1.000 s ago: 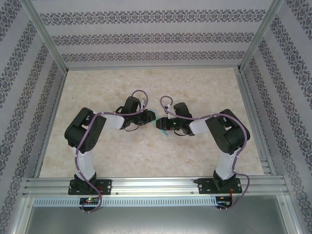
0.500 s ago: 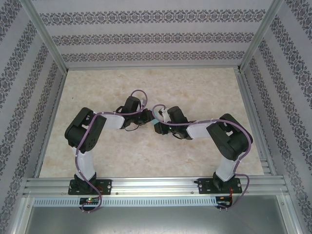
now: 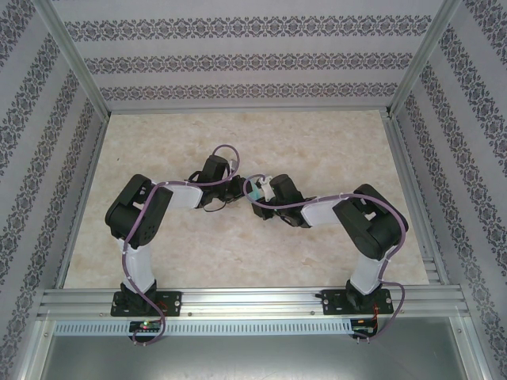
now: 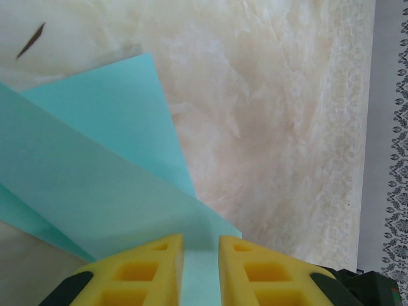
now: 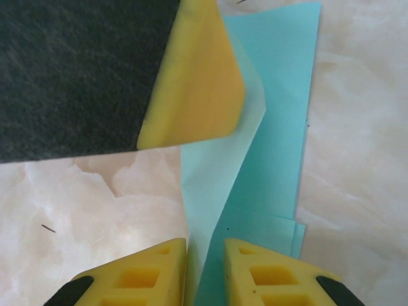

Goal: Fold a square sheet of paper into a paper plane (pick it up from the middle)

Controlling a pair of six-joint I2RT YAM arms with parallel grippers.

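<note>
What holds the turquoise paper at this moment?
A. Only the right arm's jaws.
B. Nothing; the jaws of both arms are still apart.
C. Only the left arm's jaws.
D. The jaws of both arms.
B: the wrist views show the folded paper not pinched between the yellow jaws of the left gripper or of the right gripper.

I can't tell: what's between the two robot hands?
Folded turquoise paper, running from the right gripper to the left gripper's finger; right wrist view shows it.
</note>
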